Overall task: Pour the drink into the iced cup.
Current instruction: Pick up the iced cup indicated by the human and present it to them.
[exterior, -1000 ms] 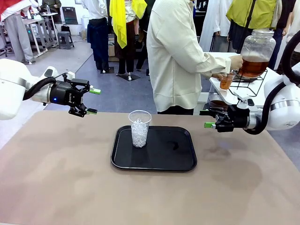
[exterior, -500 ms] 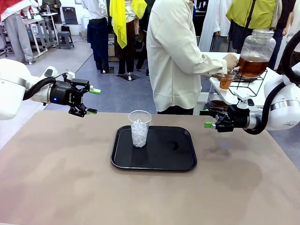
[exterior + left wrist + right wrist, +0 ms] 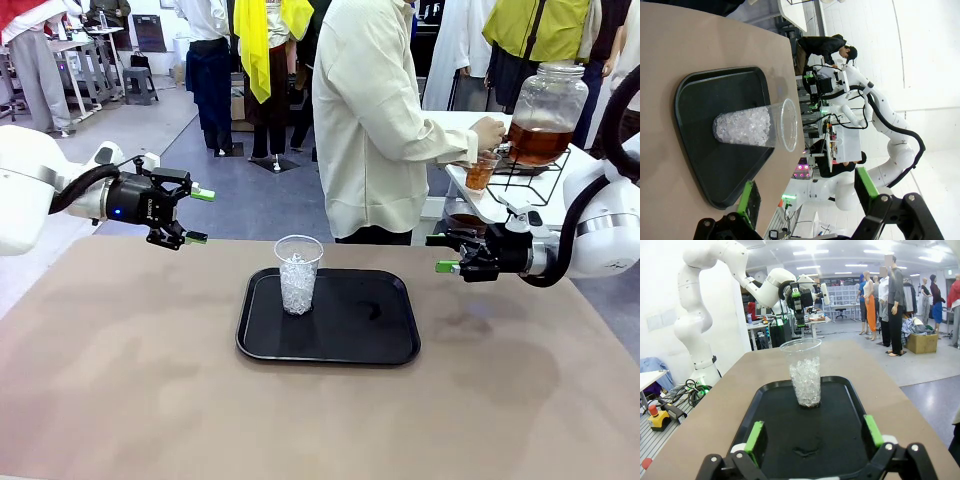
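**Drink** (image 3: 480,180): amber liquid part-filling a small clear cup (image 3: 484,164) at the upper right of the front view. The cup is held at the foot of a large glass jar (image 3: 547,100), whose lower half holds more of the same liquid. The jar stands on a black wire rack (image 3: 530,178) on a white side table (image 3: 468,196), well apart from the tray. The person's hand (image 3: 489,131) is at the jar's base, just above the small cup, apparently drawing off a serving.

**Iced cup** (image 3: 298,274): tall clear plastic, upright on the left part of a black tray (image 3: 375,345) at frame centre. It holds crushed ice to roughly two-thirds, with no liquid visible.

**Left gripper** (image 3: 199,216): at frame left, above the far edge of the brown table (image 3: 130,380). Fingers spread, nothing between them.

**Right gripper** (image 3: 441,252): at frame right, near the tray's far right corner. Fingers spread, empty.

**Step, as judged:** the drink is being readied and pouring has not begun. The next move calls for the small cup to reach a gripper or the iced cup. It then needs a controlled tilt over the rim without toppling the light cup.
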{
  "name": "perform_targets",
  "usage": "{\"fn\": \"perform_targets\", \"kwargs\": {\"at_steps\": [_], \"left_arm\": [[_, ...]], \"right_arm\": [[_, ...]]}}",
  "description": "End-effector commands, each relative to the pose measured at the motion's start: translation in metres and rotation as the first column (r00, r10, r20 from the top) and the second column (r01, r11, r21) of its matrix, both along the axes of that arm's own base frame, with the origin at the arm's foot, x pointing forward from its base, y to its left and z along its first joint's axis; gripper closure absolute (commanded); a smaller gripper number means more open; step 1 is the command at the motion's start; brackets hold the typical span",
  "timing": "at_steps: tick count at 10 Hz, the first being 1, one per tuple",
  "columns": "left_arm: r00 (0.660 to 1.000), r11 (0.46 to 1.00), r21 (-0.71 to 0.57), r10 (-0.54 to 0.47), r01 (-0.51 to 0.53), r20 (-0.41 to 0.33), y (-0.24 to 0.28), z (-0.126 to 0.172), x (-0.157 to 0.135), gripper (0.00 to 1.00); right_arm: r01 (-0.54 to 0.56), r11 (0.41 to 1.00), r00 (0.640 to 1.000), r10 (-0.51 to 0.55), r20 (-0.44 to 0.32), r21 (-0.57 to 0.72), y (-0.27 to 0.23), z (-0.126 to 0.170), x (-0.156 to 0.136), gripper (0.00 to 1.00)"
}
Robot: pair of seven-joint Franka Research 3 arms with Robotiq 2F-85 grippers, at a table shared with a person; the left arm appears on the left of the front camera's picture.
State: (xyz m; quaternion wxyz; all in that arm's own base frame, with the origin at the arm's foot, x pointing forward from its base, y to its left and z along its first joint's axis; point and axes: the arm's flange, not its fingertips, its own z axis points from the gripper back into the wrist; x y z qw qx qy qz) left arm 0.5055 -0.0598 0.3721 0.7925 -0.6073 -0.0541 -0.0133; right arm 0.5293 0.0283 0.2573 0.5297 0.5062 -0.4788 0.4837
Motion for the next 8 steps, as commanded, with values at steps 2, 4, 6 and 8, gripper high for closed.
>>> {"fn": "perform_targets", "kwargs": {"at_steps": [2,4,6,8], "left_arm": [[1.0,1.0,0.006,-0.002,0.002,0.003,0.0001,0.0007,-0.0002,0.0],[1.0,1.0,0.006,-0.002,0.002,0.003,0.0001,0.0007,-0.0002,0.0],[1.0,1.0,0.006,-0.002,0.002,0.003,0.0001,0.0007,-0.0002,0.0],[1.0,1.0,0.006,-0.002,0.002,0.003,0.0001,0.0007,-0.0002,0.0]], "right_arm": [[-0.003,1.0,1.0,0.003,0.005,0.0,0.0016,0.0022,0.0015,0.0],[-0.003,1.0,1.0,0.003,0.005,0.0,0.0016,0.0022,0.0015,0.0],[-0.003,1.0,1.0,0.003,0.005,0.0,0.0016,0.0022,0.0015,0.0],[-0.003,1.0,1.0,0.003,0.005,0.0,0.0016,0.0022,0.0015,0.0]]}}
